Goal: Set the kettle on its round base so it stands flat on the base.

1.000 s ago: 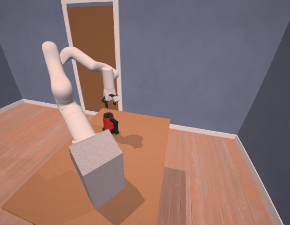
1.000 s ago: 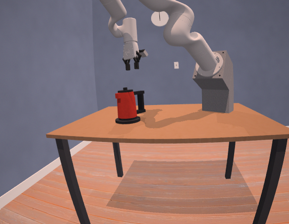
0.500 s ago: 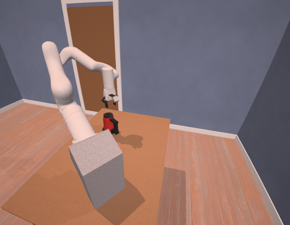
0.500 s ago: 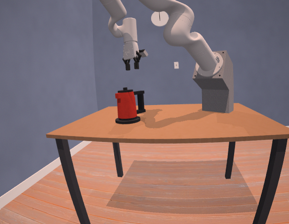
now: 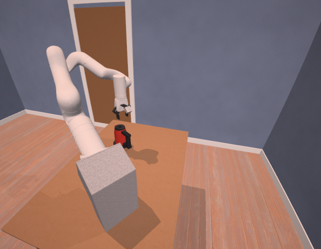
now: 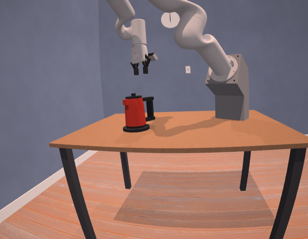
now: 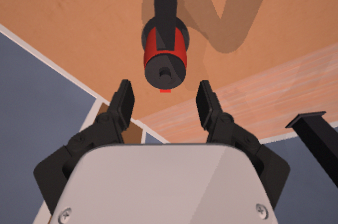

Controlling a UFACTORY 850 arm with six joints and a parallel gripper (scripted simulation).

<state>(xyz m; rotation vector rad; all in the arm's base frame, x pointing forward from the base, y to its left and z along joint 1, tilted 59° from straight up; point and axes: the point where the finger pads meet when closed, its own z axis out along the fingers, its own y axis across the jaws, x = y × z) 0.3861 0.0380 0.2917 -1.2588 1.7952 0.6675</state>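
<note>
The red kettle (image 6: pixel 134 111) with black lid, knob and black handle (image 6: pixel 150 108) stands upright on its black round base (image 6: pixel 136 129) near the table's far left part. It also shows in the top view (image 5: pixel 121 135) and from above in the wrist view (image 7: pixel 165 52). My gripper (image 6: pixel 140 70) hangs well above the kettle, open and empty, fingers pointing down. It shows in the top view (image 5: pixel 121 113) and in the wrist view (image 7: pixel 165 101), where both fingers frame the kettle's lid far below.
The arm's grey pedestal (image 6: pixel 230 88) stands on the table at the right rear. The table edge (image 7: pixel 75 77) runs close to the kettle on its spout side. A brown door (image 5: pixel 101 58) is behind the table.
</note>
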